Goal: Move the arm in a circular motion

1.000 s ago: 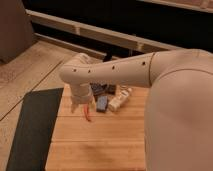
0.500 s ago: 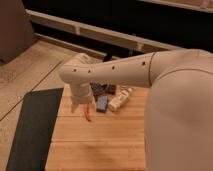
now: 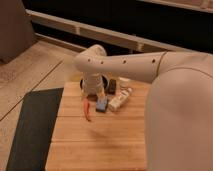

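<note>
The arm fills the right side, its thickest segment cut off by the frame. It reaches left, bends at an elbow and drops to the end effector, which hangs well above the wooden desk. The end effector is partly open. The wrist just above it hides much of a dark bowl. Just right of the end effector lies a blue block, then a white bottle, both hard to identify. A dark mat lies well to its left
</note>
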`<move>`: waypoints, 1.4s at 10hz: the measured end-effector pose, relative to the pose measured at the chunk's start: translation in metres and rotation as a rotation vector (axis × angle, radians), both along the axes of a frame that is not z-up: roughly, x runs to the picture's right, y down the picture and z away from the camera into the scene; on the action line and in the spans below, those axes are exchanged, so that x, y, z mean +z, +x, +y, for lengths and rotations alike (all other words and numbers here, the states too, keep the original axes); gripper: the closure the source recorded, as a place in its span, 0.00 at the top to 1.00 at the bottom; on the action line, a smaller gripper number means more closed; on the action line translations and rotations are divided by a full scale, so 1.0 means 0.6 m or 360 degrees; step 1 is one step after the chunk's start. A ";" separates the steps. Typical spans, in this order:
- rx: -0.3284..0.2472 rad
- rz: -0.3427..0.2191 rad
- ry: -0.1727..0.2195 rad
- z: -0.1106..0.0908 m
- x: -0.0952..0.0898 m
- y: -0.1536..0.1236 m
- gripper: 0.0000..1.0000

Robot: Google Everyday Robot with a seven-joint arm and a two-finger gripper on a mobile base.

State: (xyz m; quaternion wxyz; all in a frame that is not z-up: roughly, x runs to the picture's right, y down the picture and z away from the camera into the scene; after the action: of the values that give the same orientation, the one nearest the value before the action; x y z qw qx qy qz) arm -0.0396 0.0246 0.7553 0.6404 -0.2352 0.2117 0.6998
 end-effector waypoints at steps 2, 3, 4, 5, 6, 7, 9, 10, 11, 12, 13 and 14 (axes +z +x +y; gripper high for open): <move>0.0011 0.0007 0.0120 -0.081 0.035 0.057 0.65; -0.0013 0.0017 0.0185 -0.119 0.041 0.078 0.65; -0.0021 0.0025 0.0197 -0.129 0.042 0.088 0.65; -0.0022 0.0033 0.0209 -0.136 0.042 0.097 0.65; -0.0023 0.0032 0.0210 -0.136 0.042 0.096 0.65; -0.0024 0.0027 0.0209 -0.135 0.042 0.092 0.65; -0.0024 0.0041 0.0208 -0.136 0.045 0.098 0.65; -0.0006 0.0084 0.0201 -0.143 0.055 0.117 0.65; 0.0006 0.0135 0.0192 -0.152 0.069 0.140 0.65; 0.0000 0.0200 0.0189 -0.176 0.098 0.176 0.65; -0.0025 0.0228 0.0194 -0.196 0.126 0.193 0.65; -0.0043 0.0225 0.0211 -0.216 0.152 0.197 0.65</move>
State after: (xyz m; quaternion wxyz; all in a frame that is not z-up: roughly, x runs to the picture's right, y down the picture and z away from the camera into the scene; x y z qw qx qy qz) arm 0.0789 -0.1048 0.8464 0.6474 -0.1394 0.2129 0.7184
